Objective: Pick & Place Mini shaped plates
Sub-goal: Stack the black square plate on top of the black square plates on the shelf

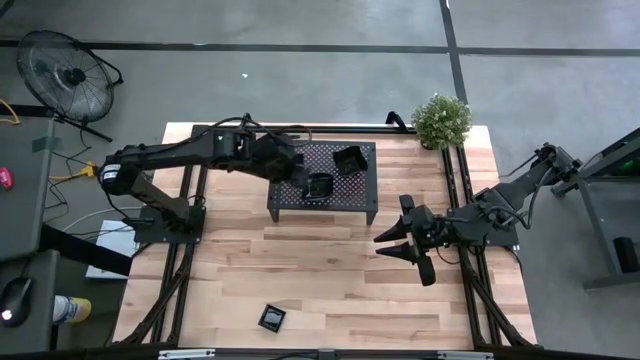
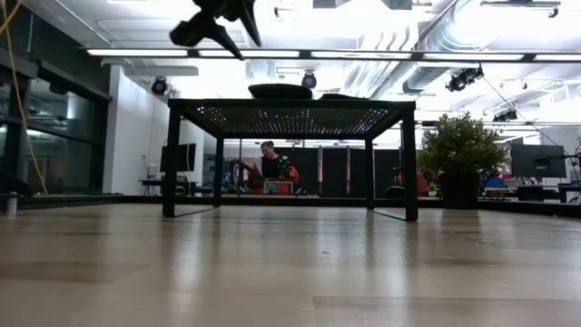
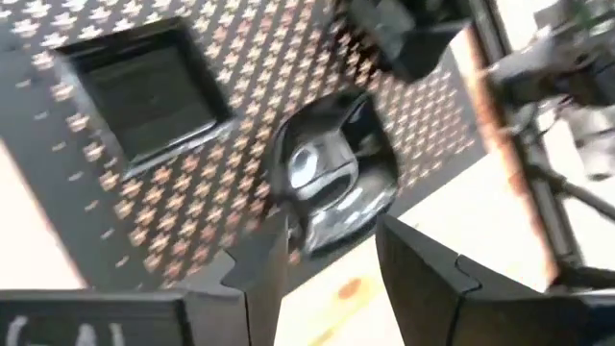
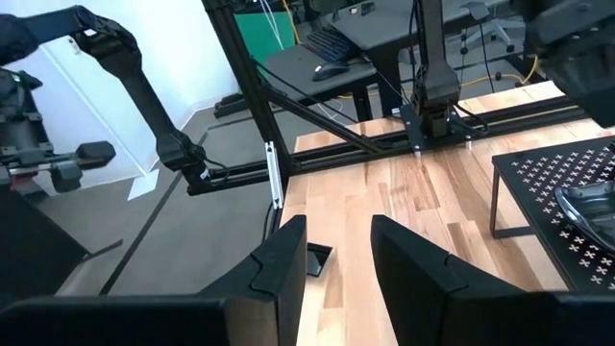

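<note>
Left gripper [image 3: 332,264] over the near edge of the perforated mesh rack [image 1: 290,199], fingers apart, released; rounded mini plate [image 3: 333,183] sits on the rack just ahead of the tips, not gripped. Square mini plate [image 1: 349,159] further back on the rack. Right gripper [image 1: 402,238] hovers over the wooden table [image 1: 330,280], fingers parted, empty. Third square plate [image 1: 272,318] lies on the table, well away from both. Potted plant [image 1: 441,120] at the table corner, floor fan [image 1: 62,73] beyond.

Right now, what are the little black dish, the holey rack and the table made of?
Dish: looks like glazed ceramic, maybe glossy plastic; bright light glints off its black surface. Rack: likely painted metal, matte black, a thin sheet punched with rows of small holes on slim legs. Table: wood, pale planks with visible grain and a slight sheen.
</note>
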